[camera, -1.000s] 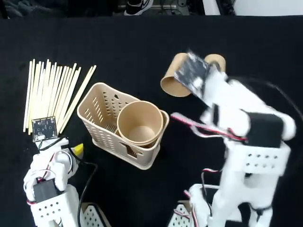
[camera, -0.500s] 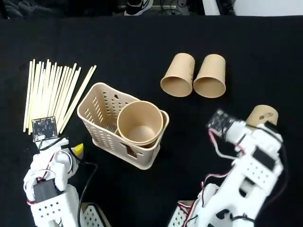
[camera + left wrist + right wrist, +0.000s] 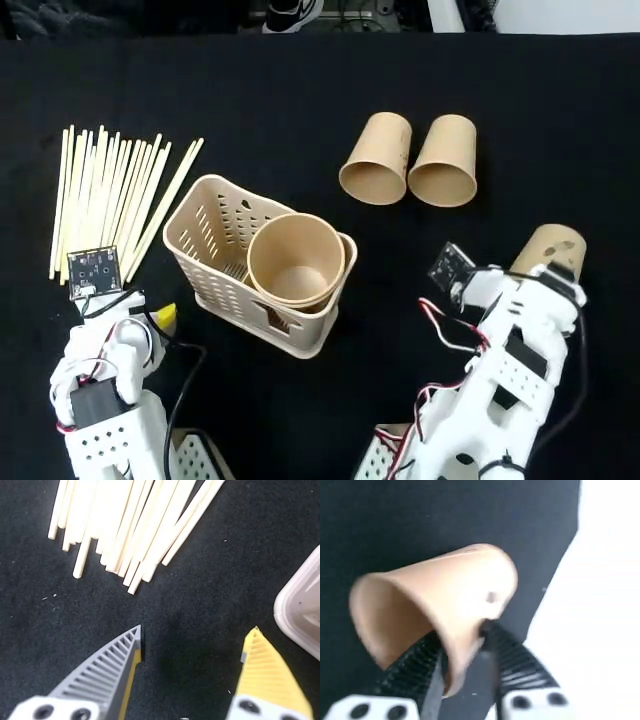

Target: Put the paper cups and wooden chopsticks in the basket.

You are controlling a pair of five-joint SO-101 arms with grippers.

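My right gripper (image 3: 465, 647) pinches the wall of a brown paper cup (image 3: 440, 595). The cup is tipped over, with its mouth toward the lower left in my wrist camera's view. The basket (image 3: 205, 240) sits well off to its left on the table. My left gripper (image 3: 195, 645) hangs wide open, holding nothing, near the chopsticks (image 3: 125, 525).

Likely a robotics lab, black-draped table (image 3: 300, 90), exposed-wire desktop arms (image 3: 510, 370)

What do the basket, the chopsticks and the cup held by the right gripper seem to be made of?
Basket: likely plastic, cream, smooth, with moulded slots.
Chopsticks: bare pale wood, matte, square-cut ends.
Cup: brown paper, matte, thin-walled; the right gripper pinches its wall.
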